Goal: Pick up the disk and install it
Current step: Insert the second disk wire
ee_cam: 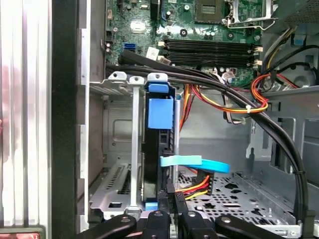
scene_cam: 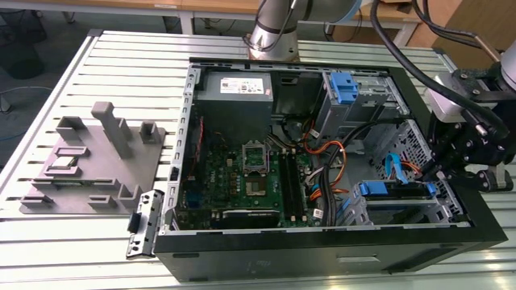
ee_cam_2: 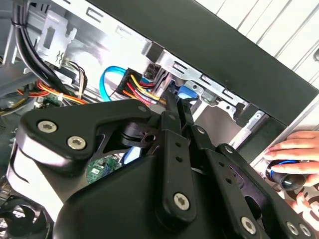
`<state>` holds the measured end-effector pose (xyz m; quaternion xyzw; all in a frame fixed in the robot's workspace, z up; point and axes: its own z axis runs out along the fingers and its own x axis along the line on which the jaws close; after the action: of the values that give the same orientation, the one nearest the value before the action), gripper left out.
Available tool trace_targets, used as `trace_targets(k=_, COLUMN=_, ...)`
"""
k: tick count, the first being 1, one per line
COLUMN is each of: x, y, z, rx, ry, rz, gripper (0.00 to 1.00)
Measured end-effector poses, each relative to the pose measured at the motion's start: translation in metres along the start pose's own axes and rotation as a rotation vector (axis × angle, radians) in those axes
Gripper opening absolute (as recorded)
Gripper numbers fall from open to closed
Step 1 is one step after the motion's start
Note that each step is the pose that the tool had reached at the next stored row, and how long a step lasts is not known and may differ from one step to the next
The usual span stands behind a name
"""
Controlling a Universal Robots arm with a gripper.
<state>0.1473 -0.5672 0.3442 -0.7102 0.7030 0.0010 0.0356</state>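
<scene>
The gripper (ee_cam: 169, 219) has its fingers closed tight beside the near edge of the disk (ee_cam: 158, 159). The disk stands on edge in the metal slot (ee_cam: 119, 149) of the computer case (scene_cam: 322, 254), at the exterior view's right.

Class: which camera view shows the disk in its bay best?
The first wrist view: the disk stands edge-on in the bay, its blue rail facing us. The exterior view shows it small; the second wrist view shows a blue corner.

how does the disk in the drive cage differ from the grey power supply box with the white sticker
The disk is smaller, carries blue rails and sits in the cage beside the hand. The power supply box is larger, plain grey with a white sticker, at the case's far corner. Both sit inside the open computer case.
</scene>
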Motion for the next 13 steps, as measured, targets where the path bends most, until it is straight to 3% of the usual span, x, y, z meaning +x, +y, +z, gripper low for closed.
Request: trace_targets(k=13, x=0.0032, y=0.0011, z=0.0051, rx=0.0000, ry=0.0006, rz=0.000, gripper=0.16)
